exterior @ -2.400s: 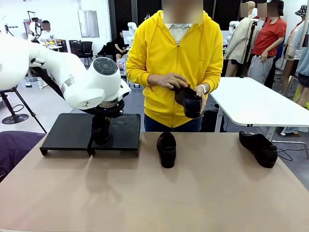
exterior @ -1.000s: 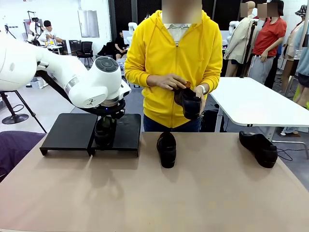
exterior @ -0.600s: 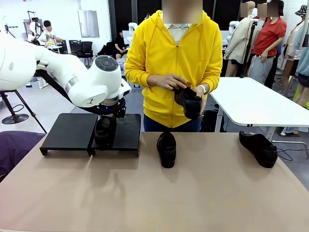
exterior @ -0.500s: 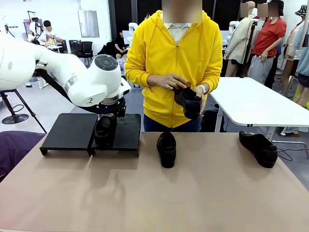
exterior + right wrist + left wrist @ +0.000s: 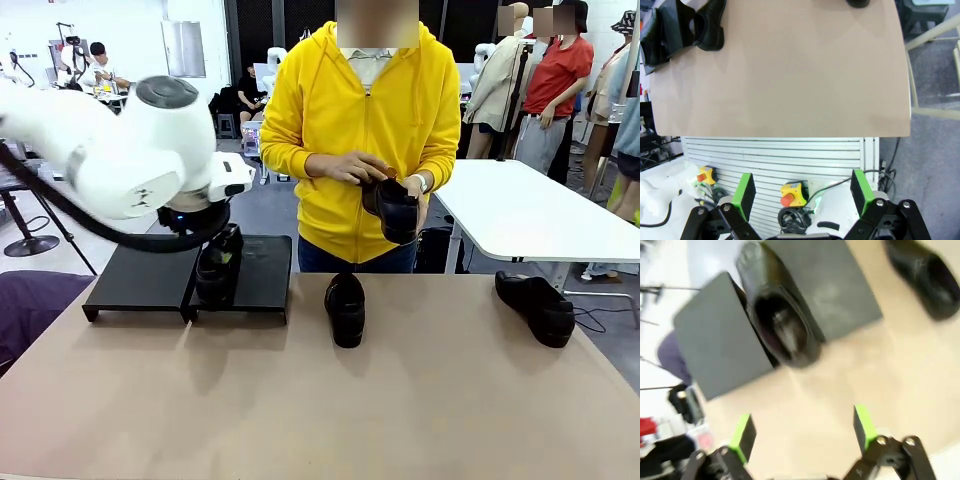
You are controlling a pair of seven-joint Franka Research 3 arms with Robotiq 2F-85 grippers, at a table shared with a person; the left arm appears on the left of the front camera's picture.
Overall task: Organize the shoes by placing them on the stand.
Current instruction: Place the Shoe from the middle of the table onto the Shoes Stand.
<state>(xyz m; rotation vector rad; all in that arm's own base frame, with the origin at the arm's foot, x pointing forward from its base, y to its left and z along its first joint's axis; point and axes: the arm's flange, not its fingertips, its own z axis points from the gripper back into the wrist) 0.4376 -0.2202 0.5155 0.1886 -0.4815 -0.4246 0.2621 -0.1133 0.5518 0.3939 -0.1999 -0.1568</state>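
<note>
The left claw (image 5: pixel 802 429) hangs over the stand (image 5: pixel 140 275) with its green pads spread wide and nothing between them. The placed shoe (image 5: pixel 217 270) rests free on the platform below, so this shoe looks delivered.

It sits on the right section of the stand, just beside the seam where the two sections meet. That probably leaves room for a partner on its right and keeps the whole left section bare. Its long axis runs near to far. In the left wrist view the placed shoe (image 5: pixel 777 322) seems to point its toe to the far side, with its heel at the stand's near edge.

The right claw (image 5: pixel 802 192) is also fully open and empty, parked high off the near edge of the desk (image 5: pixel 780 75).

Three shoes are not yet on the stand:
- The middle shoe (image 5: pixel 345 308) stands on the desk near the centre, lengthwise near to far, a fair next pick.
- The right-hand shoe (image 5: pixel 537 305) lies aslant at the far right of the desk.
- The held shoe (image 5: pixel 393 210) is in the person's hands (image 5: pixel 352 168) at waist height, perhaps ready to be offered.
</note>
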